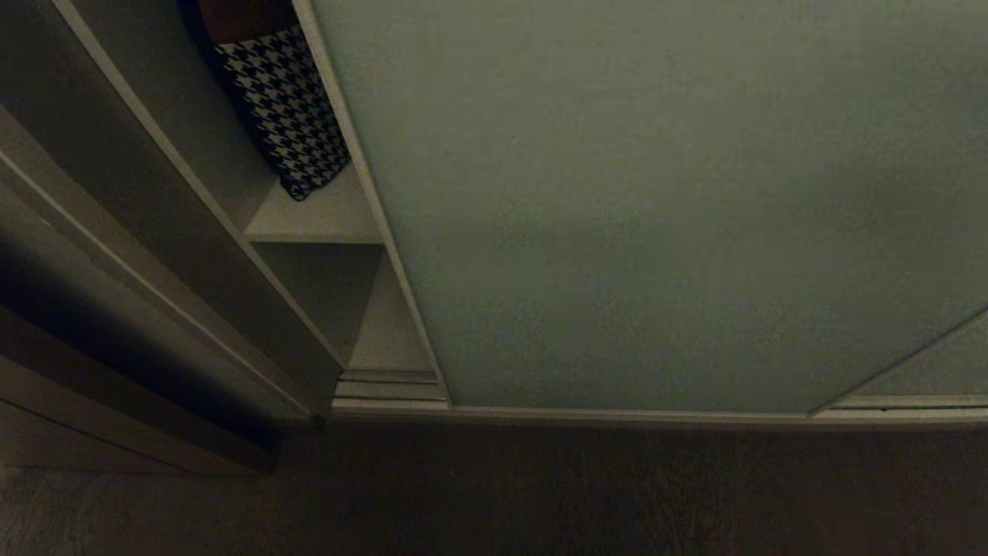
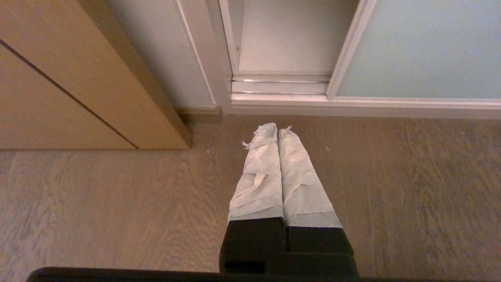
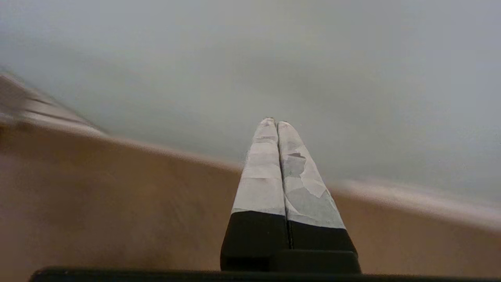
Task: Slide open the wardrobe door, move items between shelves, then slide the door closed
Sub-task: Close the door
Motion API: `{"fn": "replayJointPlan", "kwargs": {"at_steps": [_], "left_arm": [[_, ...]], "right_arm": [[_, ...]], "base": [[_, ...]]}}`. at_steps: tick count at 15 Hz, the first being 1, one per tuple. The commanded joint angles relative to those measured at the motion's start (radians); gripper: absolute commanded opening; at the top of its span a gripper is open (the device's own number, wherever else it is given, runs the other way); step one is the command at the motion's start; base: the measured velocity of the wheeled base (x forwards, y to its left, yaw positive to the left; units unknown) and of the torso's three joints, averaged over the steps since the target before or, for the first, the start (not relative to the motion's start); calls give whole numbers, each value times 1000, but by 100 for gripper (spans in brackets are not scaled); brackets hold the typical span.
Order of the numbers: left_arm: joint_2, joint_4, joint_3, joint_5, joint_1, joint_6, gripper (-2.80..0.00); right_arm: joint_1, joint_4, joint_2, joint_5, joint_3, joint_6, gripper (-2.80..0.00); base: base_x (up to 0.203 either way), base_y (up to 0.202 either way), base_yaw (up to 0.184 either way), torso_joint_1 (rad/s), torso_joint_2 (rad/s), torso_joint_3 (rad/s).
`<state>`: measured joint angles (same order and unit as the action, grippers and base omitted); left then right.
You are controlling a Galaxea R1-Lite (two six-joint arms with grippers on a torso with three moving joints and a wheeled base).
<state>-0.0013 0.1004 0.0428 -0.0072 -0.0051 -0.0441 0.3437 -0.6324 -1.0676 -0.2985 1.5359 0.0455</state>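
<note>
The right gripper (image 3: 273, 122) has its taped fingers pressed together with nothing between them, pointing toward the pale grey-green sliding wardrobe door (image 3: 297, 58). That view is smeared by motion, so the door's bottom frame and the wood floor (image 3: 98, 203) show only as soft bands. The left gripper (image 2: 273, 129) is likewise closed and empty, hanging over the floor short of the wardrobe's bottom track (image 2: 280, 84). Neither arm appears in the head view.

From the head, the door (image 1: 656, 208) fills most of the frame, leaving a narrow gap at its left edge. In that gap, two shelves (image 1: 316, 220) show only as slivers. On the upper one a black-and-white houndstooth cushion (image 1: 285, 108) leans, its top cut off by the frame, with something dark reddish above it that cannot be made out. A second panel (image 1: 934, 371) peeks in at the lower right corner. No plush toy is visible.
</note>
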Motion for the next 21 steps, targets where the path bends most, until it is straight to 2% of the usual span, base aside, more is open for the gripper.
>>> {"fn": "replayJointPlan", "kwargs": {"at_steps": [1, 3, 6, 8, 11, 14, 16, 18, 21], "left_arm": [[1, 1, 0, 0, -1, 0, -280], [1, 1, 0, 0, 0, 0, -280], [1, 1, 0, 0, 0, 0, -280], [1, 1, 0, 0, 0, 0, -280], [1, 1, 0, 0, 1, 0, -280], [1, 1, 0, 0, 0, 0, -280], [1, 1, 0, 0, -1, 0, -280], [1, 1, 0, 0, 0, 0, -280], [1, 1, 0, 0, 1, 0, -280]], "right_arm": [[-161, -51, 83, 17, -25, 0, -280], [-390, -77, 118, 74, -100, -8, -280], [-798, -92, 138, 204, -230, -46, -280], [-1039, -91, 100, 326, -266, -137, -280], [-1270, -31, -77, 423, -206, -368, -280], [-1400, 115, -246, 479, -66, -495, -280], [-1457, 197, -345, 580, 30, -537, -280], [-1473, 220, -430, 674, 122, -558, -280], [-1478, 216, -544, 854, 261, -653, -280]], "base": [[0, 0, 0, 0, 0, 0], [0, 0, 0, 0, 0, 0], [0, 0, 0, 0, 0, 0], [0, 0, 0, 0, 0, 0], [0, 0, 0, 0, 0, 0], [0, 0, 0, 0, 0, 0], [0, 0, 0, 0, 0, 0], [0, 0, 0, 0, 0, 0], [0, 0, 0, 0, 0, 0]]}}
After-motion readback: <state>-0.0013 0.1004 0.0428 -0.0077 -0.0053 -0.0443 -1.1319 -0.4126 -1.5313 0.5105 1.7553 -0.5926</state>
